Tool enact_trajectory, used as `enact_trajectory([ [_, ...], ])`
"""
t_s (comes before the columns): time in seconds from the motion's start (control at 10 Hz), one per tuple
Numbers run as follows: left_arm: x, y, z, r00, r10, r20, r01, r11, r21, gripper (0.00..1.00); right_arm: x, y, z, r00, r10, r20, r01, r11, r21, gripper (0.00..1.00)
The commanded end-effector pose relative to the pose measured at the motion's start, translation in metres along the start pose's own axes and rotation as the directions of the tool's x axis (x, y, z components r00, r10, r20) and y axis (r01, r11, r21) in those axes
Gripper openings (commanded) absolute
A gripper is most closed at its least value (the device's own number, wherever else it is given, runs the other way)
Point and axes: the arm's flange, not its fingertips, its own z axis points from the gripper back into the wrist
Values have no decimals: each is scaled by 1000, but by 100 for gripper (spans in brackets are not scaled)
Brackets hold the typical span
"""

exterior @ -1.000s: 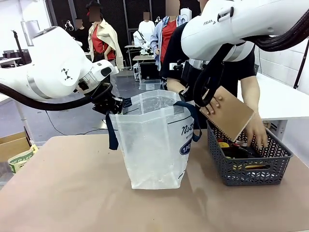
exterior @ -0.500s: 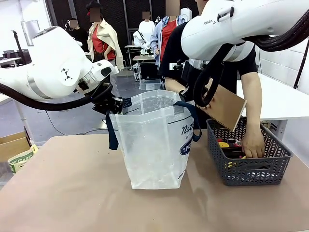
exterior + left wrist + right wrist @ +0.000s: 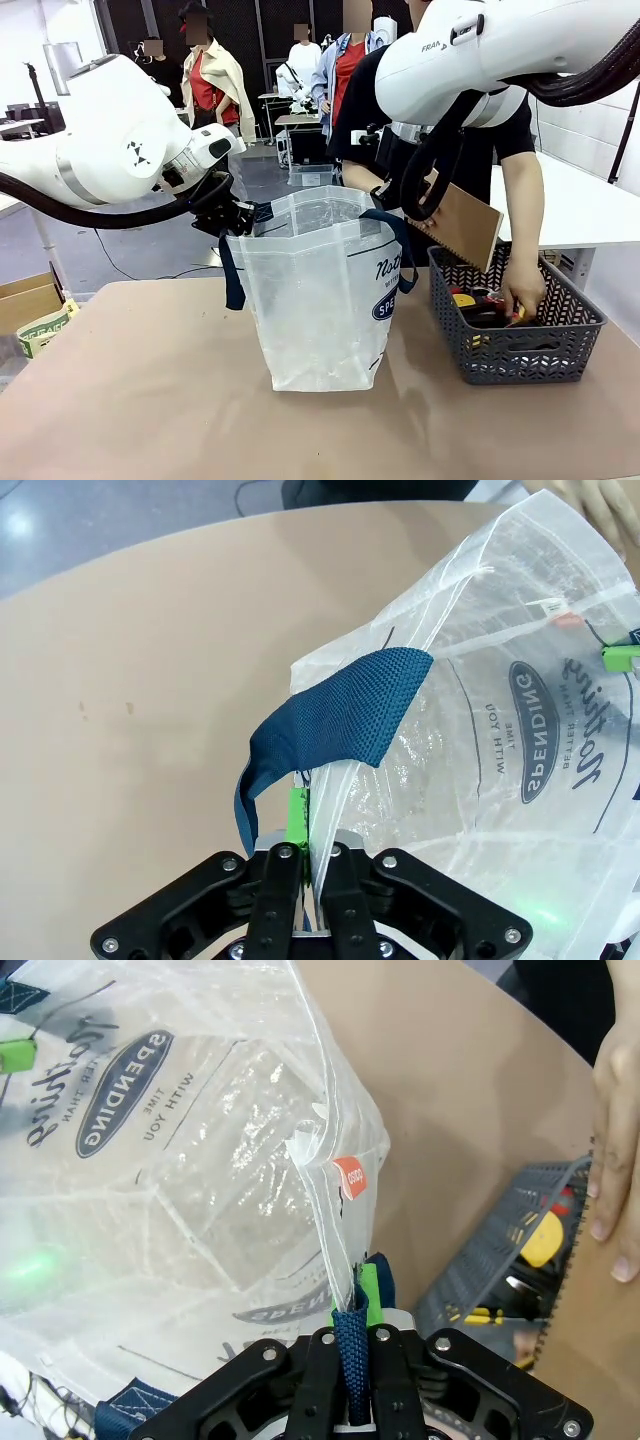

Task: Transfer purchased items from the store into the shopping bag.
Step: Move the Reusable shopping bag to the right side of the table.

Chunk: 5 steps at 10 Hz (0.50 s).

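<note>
Both closed, left gripper (image 3: 305, 820) and right gripper (image 3: 352, 1305) pinch opposite rims of the limp, slippery translucent plastic shopping bag (image 3: 315, 300) beside the dark grey lattice basket (image 3: 520, 358); strap seams probably hold best.

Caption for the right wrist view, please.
Right gripper clamps the shopping bag rim; basket and a person's hand beyond.

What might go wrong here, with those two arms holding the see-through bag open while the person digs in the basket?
1. The shopping bag is held open only by thin edges pinched in the left jaws and right jaws; a heavy drop may pull the film free.
2. The brown notebook is tilted close to the right arm and the navy handle, so it may snag going in.
</note>
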Motion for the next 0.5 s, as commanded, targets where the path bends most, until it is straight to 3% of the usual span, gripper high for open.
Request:
enact_trajectory([
  [0.0, 0, 1, 2, 1000, 16, 0, -16, 1000, 2, 0, 0, 0, 1, 1000, -8, -7, 8, 1000, 2, 0],
  [0.4, 0, 1, 2, 1000, 16, 0, -16, 1000, 2, 0, 0, 0, 1, 1000, -8, -7, 8, 1000, 2, 0],
])
